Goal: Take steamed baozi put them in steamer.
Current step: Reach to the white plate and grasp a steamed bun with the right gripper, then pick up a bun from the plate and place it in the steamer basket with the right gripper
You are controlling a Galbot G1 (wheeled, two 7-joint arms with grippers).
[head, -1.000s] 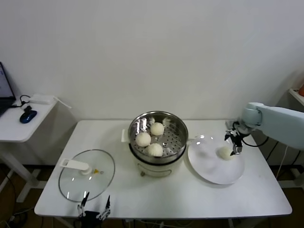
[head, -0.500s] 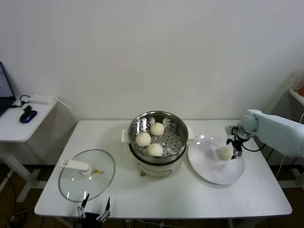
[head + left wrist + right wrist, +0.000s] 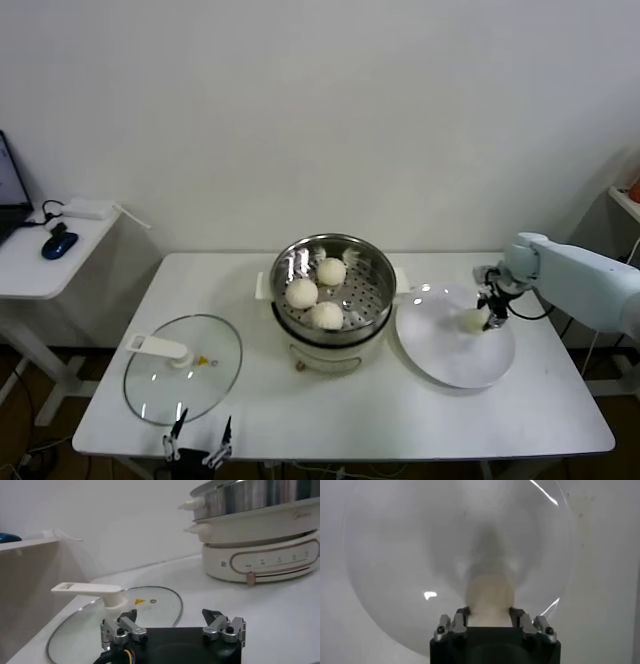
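Your right gripper (image 3: 489,312) has its fingers pinched against the last baozi (image 3: 472,320) on the white plate (image 3: 450,365), three baozi (image 3: 301,292) sit in the steamer (image 3: 372,262), and your left gripper (image 3: 172,625) is parked spread wide by the glass lid (image 3: 205,385).

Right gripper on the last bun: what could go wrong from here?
1. The right gripper has its fingers at the sides of the small cream-white bun on the flat white plate; the soft dough could be squashed or slip out on lifting.
2. Three buns already lie in the shiny steel steamer basket, so free floor is limited; the fourth may land on one.
3. The basket's raised rim could catch the bun on the way over.
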